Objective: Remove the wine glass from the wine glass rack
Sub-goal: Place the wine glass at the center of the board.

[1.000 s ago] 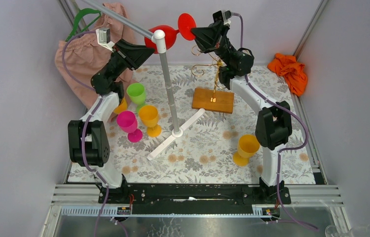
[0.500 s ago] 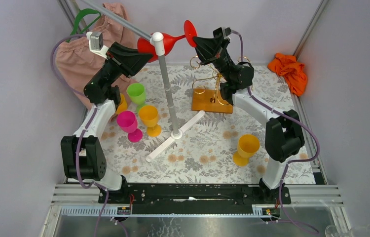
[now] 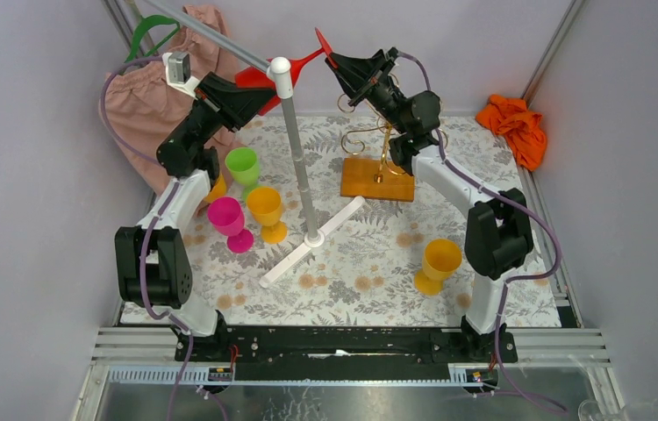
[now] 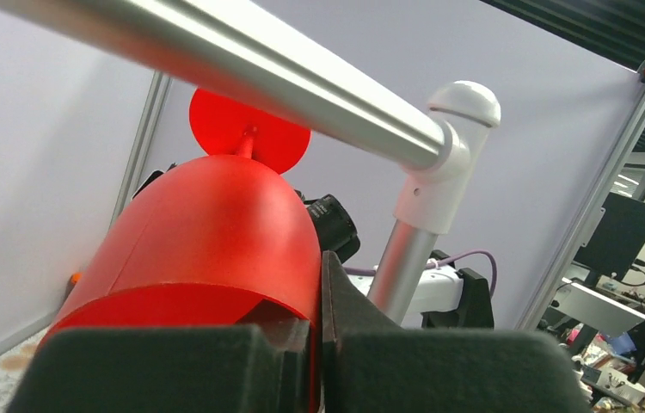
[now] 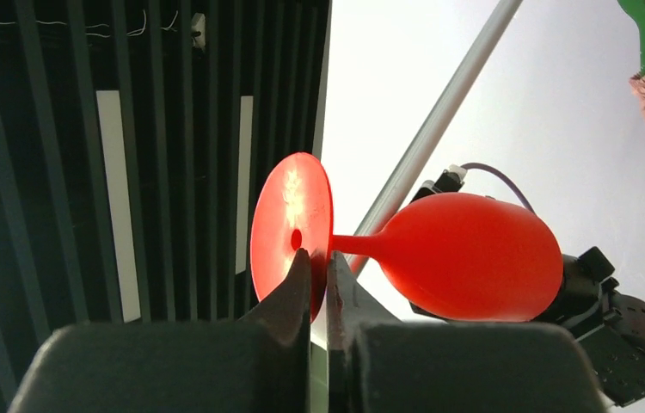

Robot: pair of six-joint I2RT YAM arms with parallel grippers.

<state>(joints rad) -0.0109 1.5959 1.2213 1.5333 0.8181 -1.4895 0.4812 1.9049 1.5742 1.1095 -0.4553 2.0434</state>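
Top view, read left to right, with both wrist views.

**Left.** A pink cloth (image 3: pixel 137 105) hangs at the back wall. The left gripper (image 4: pixel 315 292) is raised, its jaws nearly together, pinching the wall of the bowl at its rim. Below it on the table (image 3: pixel 369 263) stand green (image 3: pixel 242 164), pink (image 3: pixel 226 215) and orange (image 3: pixel 266 207) cups.

**Centre.** The wine glass (image 5: pixel 484 256), red, lies on its side in the air, bowl to the left and foot to the right. It crosses behind the top of the white pole stand (image 3: pixel 297 149) and touches nothing but the two grippers.

**Right.** The right gripper (image 5: pixel 319 267) is closed narrow on the edge of the glass's foot. Beneath it, farther from the camera, stands the rack (image 3: pixel 365 182). Its gold arms appear bare, though the gripper hides part of its top, so this is not certain. A yellow cup (image 3: pixel 439 259) stands at front right and an orange cloth (image 3: pixel 511 123) lies at the far right.

**Progress.** The glass looks free of the rack, so the lift-off itself is judged done. What seems left is to release one of the two grips and set the glass down, probably on the table.
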